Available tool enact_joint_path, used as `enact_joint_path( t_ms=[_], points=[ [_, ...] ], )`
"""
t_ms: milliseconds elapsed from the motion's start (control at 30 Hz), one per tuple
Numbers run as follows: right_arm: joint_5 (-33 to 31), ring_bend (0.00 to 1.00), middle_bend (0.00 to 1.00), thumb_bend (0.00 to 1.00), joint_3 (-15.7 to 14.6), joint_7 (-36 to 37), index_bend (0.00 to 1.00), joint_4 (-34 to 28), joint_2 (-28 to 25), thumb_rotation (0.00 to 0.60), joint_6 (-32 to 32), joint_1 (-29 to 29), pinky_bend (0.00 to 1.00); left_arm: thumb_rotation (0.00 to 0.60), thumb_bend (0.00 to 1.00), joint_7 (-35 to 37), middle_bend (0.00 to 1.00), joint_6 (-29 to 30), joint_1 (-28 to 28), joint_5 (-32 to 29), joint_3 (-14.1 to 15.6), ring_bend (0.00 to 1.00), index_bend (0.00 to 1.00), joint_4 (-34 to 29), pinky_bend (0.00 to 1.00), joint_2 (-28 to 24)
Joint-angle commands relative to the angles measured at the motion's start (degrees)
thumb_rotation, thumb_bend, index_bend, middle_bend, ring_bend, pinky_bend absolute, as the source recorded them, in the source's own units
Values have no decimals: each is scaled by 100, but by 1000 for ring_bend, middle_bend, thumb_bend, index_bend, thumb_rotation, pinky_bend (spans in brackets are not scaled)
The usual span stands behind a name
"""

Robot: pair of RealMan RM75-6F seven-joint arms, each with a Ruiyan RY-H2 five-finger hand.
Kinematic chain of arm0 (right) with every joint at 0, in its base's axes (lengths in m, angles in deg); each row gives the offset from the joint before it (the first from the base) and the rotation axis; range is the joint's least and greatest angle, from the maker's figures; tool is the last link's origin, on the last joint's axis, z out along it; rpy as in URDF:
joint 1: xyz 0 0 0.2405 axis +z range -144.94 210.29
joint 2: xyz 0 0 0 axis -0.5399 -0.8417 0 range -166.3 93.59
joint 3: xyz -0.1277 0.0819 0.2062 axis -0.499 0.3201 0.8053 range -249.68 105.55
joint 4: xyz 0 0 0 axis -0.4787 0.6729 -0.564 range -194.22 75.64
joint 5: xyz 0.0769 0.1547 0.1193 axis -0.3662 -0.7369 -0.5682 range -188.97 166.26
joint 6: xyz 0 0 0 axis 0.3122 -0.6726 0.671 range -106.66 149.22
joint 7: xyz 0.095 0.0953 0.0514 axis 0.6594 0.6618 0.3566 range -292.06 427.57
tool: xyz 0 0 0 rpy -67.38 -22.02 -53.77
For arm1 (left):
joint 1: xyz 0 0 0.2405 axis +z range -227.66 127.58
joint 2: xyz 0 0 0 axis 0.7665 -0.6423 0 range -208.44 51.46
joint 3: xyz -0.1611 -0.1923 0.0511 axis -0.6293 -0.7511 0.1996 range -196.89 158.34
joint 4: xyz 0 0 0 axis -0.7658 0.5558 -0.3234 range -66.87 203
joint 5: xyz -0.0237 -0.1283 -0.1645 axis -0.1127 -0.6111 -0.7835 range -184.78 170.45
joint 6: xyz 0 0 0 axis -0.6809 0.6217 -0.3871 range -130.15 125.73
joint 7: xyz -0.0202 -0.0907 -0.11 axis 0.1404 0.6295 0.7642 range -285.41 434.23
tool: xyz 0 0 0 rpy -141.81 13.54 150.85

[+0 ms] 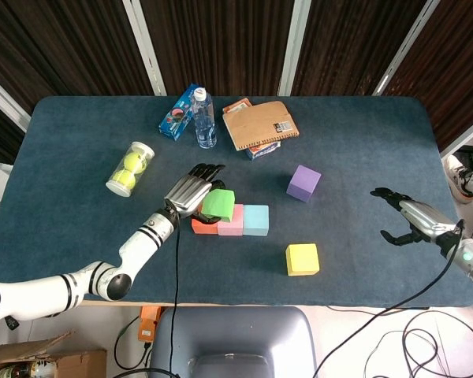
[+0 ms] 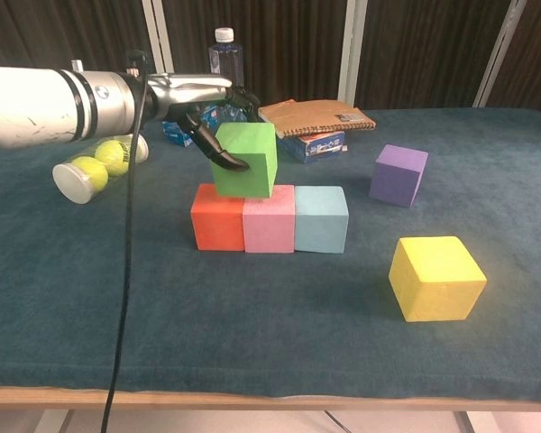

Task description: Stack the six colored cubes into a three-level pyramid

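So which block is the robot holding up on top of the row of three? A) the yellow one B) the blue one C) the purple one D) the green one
D: the left hand grips the green cube on top of the red cube and the pink cube, while the yellow cube and the purple cube sit apart on the table.

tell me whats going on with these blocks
The robot is building a pyramid of cubes. Its left hand holds the green cube on top of the bottom row, over the seam between the red cube and pink cube, with the light blue cube ending the row. The purple cube and yellow cube wait on the table. The right hand hovers open, off to the side.
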Motion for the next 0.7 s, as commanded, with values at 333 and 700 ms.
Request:
enact_joint_path(
  t_ms=[333, 700],
  points=[
    [7, 0, 0, 370, -21, 49, 0, 63, 40, 600, -9, -9, 0, 457, 434, -52, 20, -47, -101, -305, 63, 0, 461, -8, 67, 80],
    [90, 0, 0, 370, -78, 194, 0, 190, 75, 600, -60, -5, 0, 428, 432, -132, 20, -28, -159, -511, 119, 0, 461, 77, 67, 129]
  ],
)
